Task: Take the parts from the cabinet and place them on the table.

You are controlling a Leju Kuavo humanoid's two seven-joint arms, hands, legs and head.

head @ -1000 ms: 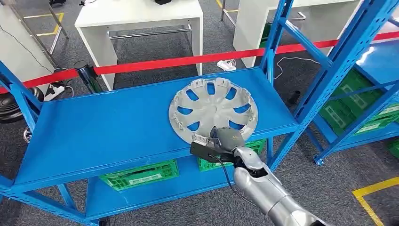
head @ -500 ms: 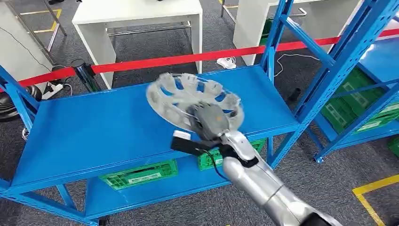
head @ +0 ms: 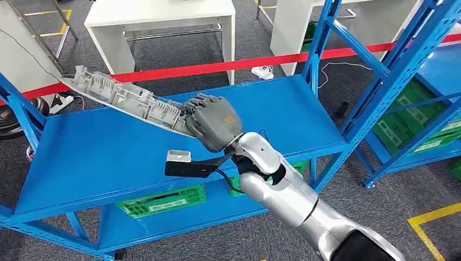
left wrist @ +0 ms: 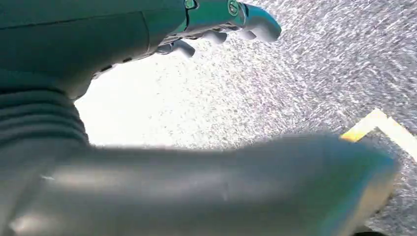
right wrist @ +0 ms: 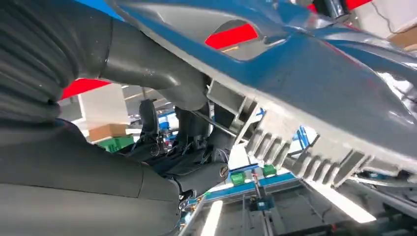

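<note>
Held edge-on above the blue shelf (head: 125, 147) by its rim in the right robot hand (head: 213, 123), a wheel cover (head: 126, 99): probably light, stiff, brittle plastic, best gripped at rim or spoke opening; left robot hand (left wrist: 216, 24) hanging, apparently empty.

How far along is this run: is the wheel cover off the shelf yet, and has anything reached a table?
Done: the silver wheel cover is lifted clear of the blue shelf, seen tilted and edge-on in the head view. In hand: the right hand grips its rim, fingers wrapped around the edge. Left: setting it down. The white table beyond the red tape shows no part on it. The left hand holds nothing.
</note>
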